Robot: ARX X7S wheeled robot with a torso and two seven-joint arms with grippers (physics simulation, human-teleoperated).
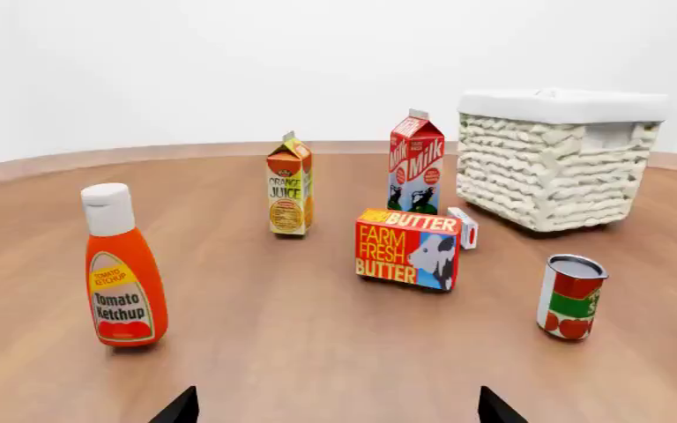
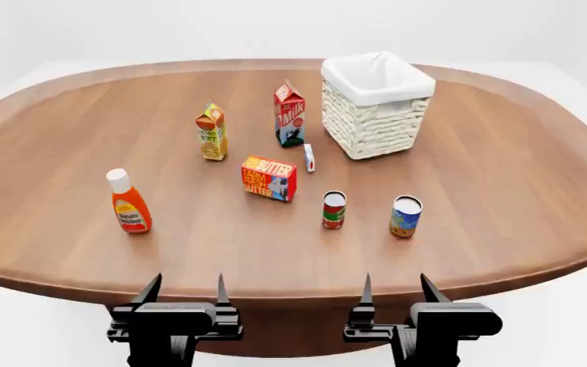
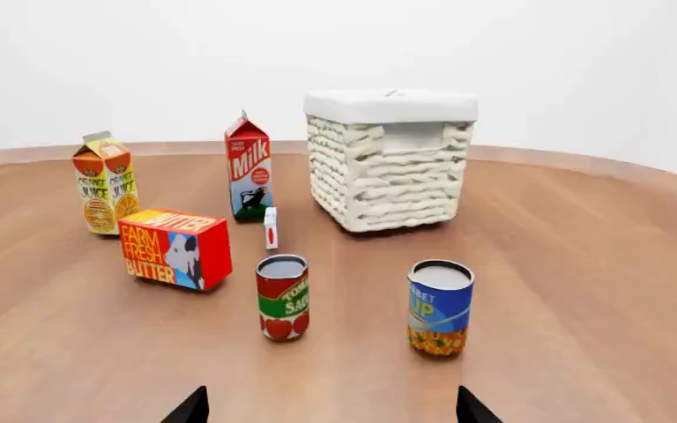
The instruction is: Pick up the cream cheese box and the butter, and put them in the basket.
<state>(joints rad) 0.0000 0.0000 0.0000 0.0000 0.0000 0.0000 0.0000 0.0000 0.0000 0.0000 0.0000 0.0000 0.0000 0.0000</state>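
Note:
The butter [image 2: 268, 177] is a red, orange and yellow box lying near the table's middle; both wrist views show it too [image 1: 407, 249] [image 3: 175, 248]. The cream cheese box [image 2: 310, 157], small, thin and white, stands on edge between the butter and the basket [image 1: 464, 227] [image 3: 271, 227]. The white wicker basket [image 2: 377, 115] with its cloth liner stands at the back [image 1: 550, 167] [image 3: 390, 167]. My left gripper [image 2: 184, 290] and right gripper [image 2: 394, 289] hover at the table's near edge, both open and holding nothing, well short of every object. Only the fingertips [image 1: 180, 407] [image 3: 191, 407] show in the wrist views.
A ketchup bottle [image 2: 128, 202] stands at the left. An orange juice carton [image 2: 211, 131] and a milk carton [image 2: 290, 115] stand behind the butter. A tomato can [image 2: 333, 209] and a blue soup can [image 2: 405, 216] stand in front of the basket on the oval wooden table [image 2: 497, 176].

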